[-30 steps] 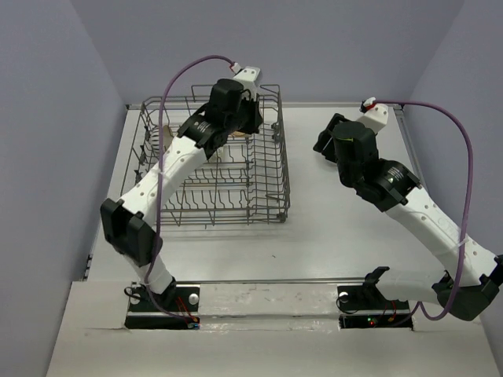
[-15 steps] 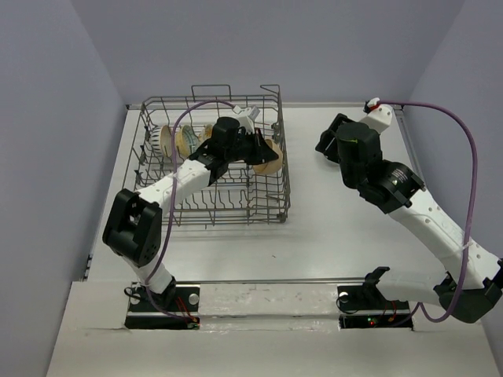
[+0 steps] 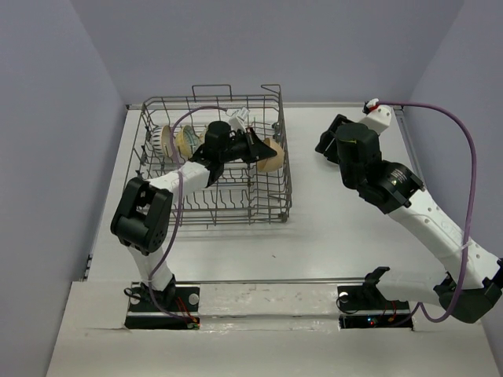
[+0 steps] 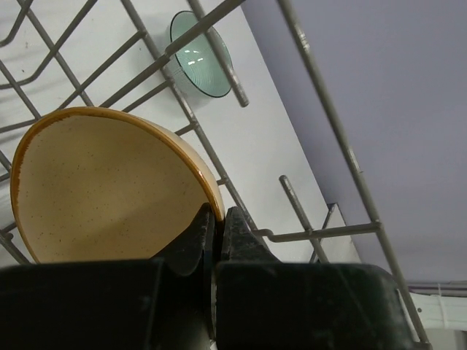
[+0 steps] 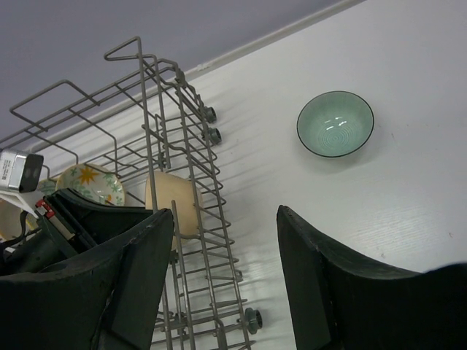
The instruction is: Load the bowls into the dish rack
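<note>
Bowls: tan one pinched by its rim at the rack wall

My left gripper is clamped narrow on the rim of the plain tan round ceramic bowl, which I hold on edge inside the large grey wire dish rack, close against its right wall. It is only a thin bite of rim, so I judge the bowl could swivel or slip onto the tines, or snag a side wire on release. My right gripper hangs with jaws apart, holding nothing, near the pale teal-green bowl, which sits upright on the white table outside the rack. Toward the rack's far left, a yellow floral bowl and a pale bowl stand on edge.
</note>
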{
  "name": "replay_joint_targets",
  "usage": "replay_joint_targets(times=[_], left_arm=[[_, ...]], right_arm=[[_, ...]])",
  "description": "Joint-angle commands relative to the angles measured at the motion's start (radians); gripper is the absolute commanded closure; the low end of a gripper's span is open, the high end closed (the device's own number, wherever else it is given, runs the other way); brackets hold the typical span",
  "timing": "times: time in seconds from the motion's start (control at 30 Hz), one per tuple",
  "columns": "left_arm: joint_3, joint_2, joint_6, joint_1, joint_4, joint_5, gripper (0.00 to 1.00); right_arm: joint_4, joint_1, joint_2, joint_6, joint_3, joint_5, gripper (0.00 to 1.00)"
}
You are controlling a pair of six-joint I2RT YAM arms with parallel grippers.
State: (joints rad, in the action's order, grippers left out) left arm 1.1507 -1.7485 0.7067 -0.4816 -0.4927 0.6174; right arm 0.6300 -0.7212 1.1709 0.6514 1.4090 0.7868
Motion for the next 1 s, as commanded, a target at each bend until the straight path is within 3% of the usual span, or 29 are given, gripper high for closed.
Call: replay_joint_targets(times=[0.0, 0.4, 0.97], left_arm=[[-0.035, 0.004, 0.132, -0.014, -0.271, 0.142, 1.00], [-0.104, -0.034, 0.212, 0.009, -0.423, 0.166, 1.00], [-0.135, -0.037, 0.178, 0.034, -0.363, 0.143, 1.00]], right_arm=[[-0.006, -0.004, -0.017, 0.010, -0.008, 0.035, 0.36], [-0.018, -0.004, -0.002, 0.007, -0.018, 0.019, 0.36], [-0.065, -0.004, 0.122, -0.041, -0.010, -0.096, 0.35]])
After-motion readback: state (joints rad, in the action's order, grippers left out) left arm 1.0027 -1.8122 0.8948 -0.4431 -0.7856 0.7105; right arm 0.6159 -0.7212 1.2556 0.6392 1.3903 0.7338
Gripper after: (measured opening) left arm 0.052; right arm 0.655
